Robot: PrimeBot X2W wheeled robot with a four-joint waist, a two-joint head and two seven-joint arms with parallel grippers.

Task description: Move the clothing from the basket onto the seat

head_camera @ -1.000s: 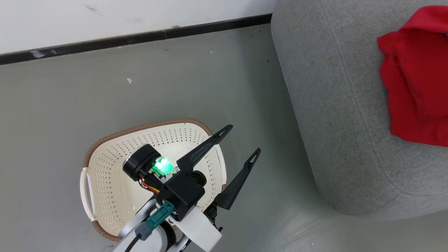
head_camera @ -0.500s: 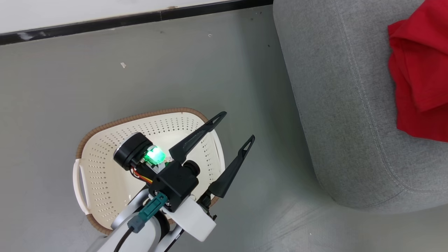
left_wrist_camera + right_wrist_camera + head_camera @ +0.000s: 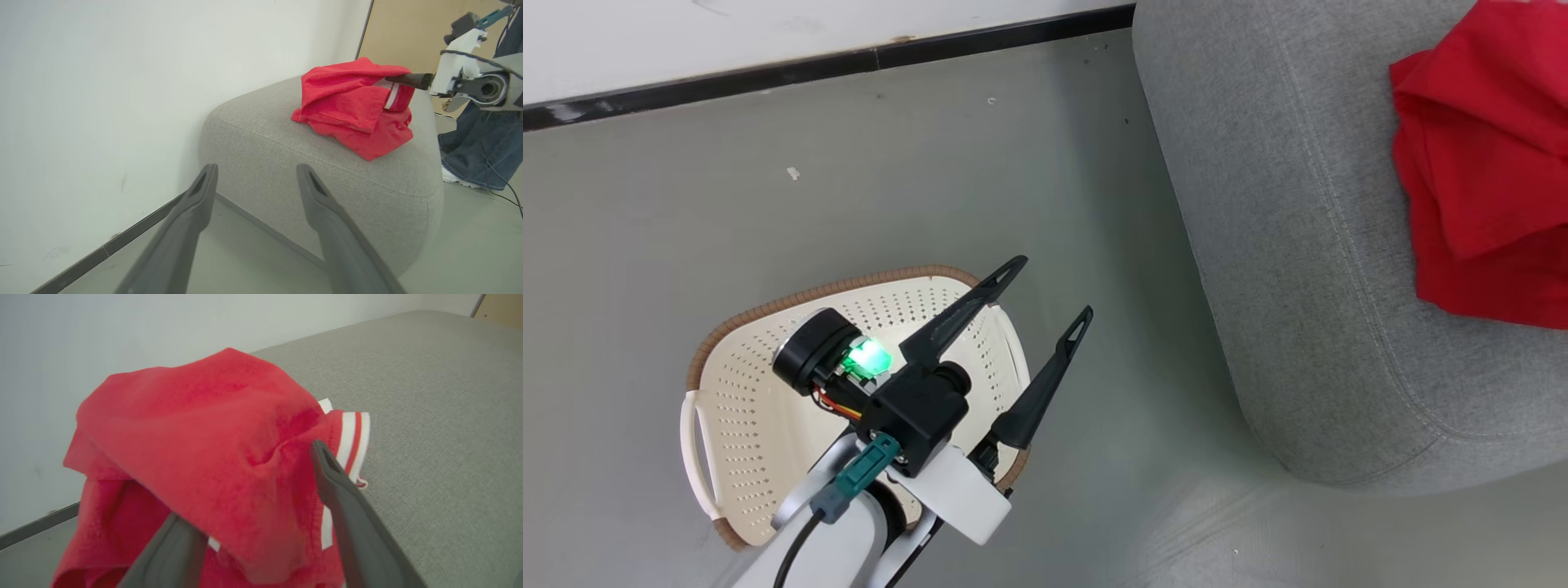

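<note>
Right gripper [image 3: 249, 482] is sitting with fingers parted wide, bright red white-striped clothing [image 3: 196, 428] draping over them on the big grey fabric seat [image 3: 429, 396], two o'clock from the cream perforated basket [image 3: 743, 408]. Release step, I'm judging; next, backing out without snagging cloth.

forearm [image 3: 956, 506] white | wrist [image 3: 915, 412] black | light [image 3: 866, 357] green | plug [image 3: 866, 465] teal | jaws dark

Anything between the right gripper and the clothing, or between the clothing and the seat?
Nothing visible. The clothing lies directly on the seat, and the right gripper is in contact with it: its fingers stand apart, with a red fold draped between them.
</note>
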